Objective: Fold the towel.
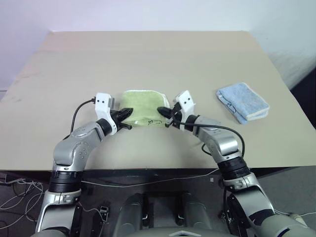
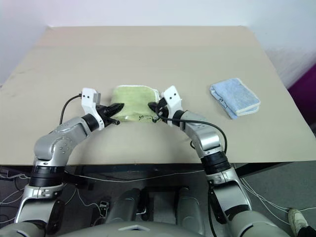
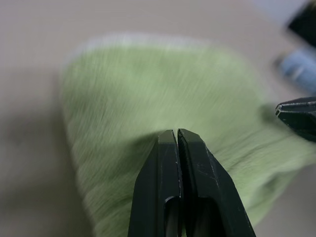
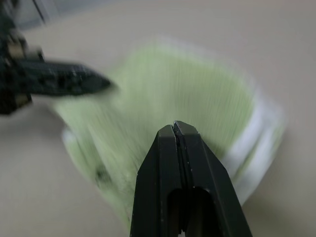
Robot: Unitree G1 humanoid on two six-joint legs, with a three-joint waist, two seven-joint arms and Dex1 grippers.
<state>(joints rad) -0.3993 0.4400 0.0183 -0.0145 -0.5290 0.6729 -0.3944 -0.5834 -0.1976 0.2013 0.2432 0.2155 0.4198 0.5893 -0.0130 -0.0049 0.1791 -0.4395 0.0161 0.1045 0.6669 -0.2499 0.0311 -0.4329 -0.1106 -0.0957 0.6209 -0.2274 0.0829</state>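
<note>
Item: the towel [image 1: 141, 106], light green, folded into a compact stack, mid-table [image 1: 148, 54]. My left gripper [image 1: 124, 116] at its left edge, my right gripper [image 1: 163, 113] at its right edge, both pinched closed; cloth contact perhaps, blurred. Blue folded towel [image 1: 243, 102] well apart, right.

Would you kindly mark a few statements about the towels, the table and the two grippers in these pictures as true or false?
1. The green towel lies folded between the two grippers. True.
2. The left gripper is wide open. False: its fingers are shut together.
3. The blue towel lies stacked on the green one. False: it lies apart, on the robot's right.
4. The right gripper is shut. True.
5. Both towels lie on the table. True.
</note>
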